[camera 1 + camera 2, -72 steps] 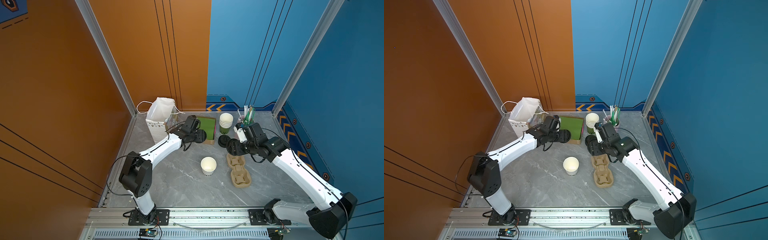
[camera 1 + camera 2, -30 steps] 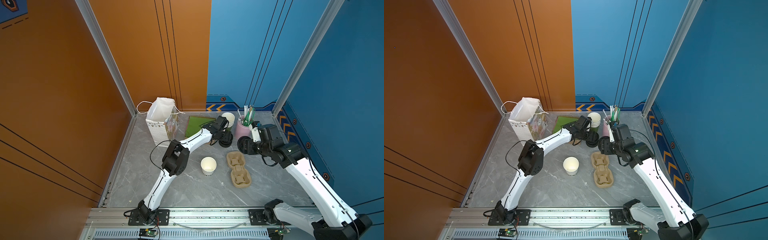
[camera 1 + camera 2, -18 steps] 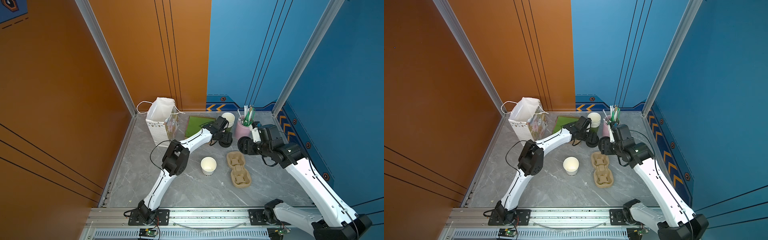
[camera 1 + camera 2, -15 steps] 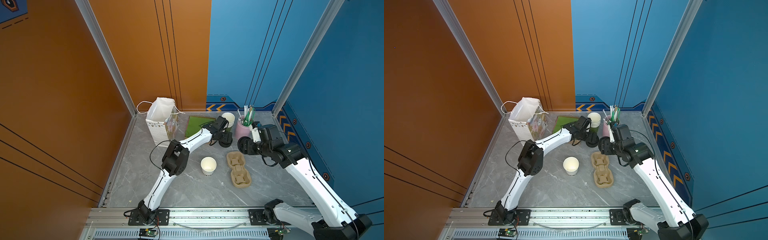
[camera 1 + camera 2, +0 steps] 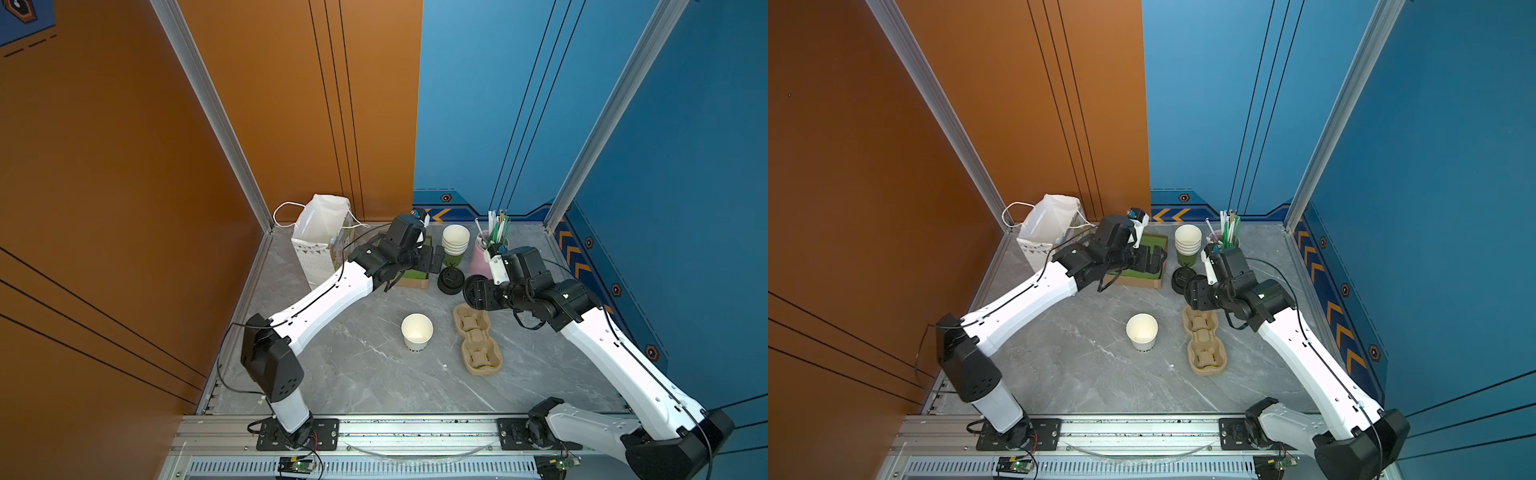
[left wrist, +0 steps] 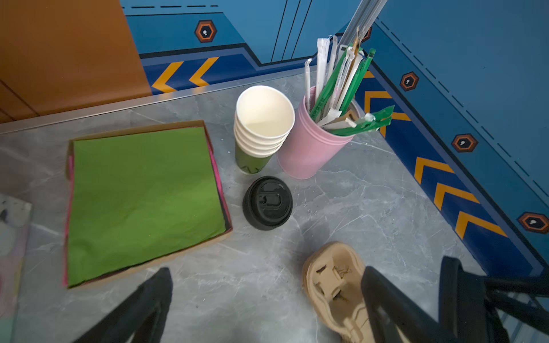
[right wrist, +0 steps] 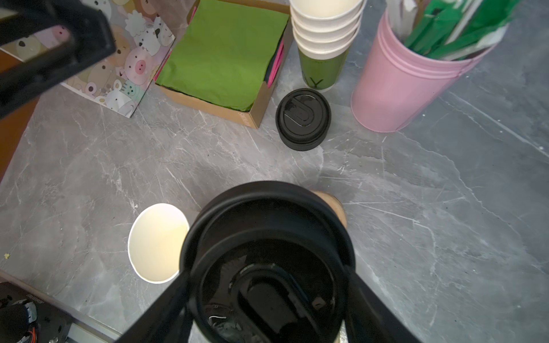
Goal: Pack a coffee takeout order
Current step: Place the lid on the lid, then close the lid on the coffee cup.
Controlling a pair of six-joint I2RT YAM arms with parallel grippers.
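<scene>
While the left end effector (image 6: 266, 271) stands spread, the right end effector (image 7: 267, 297) pinches a round black lid (image 7: 267, 219).

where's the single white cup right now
In both top views the white cup stands upright on the table, centre, just left of the pulp carrier without touching it.

White arm links (image 5: 328, 299), black joints (image 5: 270, 365), thin cables.

The black lid (image 7: 269, 252) hides most of the carrier (image 7: 331, 202) and part of the cup (image 7: 156, 242) in the right wrist view. In a top view the left gripper (image 5: 432, 259) covers part of the napkin tray (image 5: 411, 284), at the cup's twelve o'clock.
</scene>
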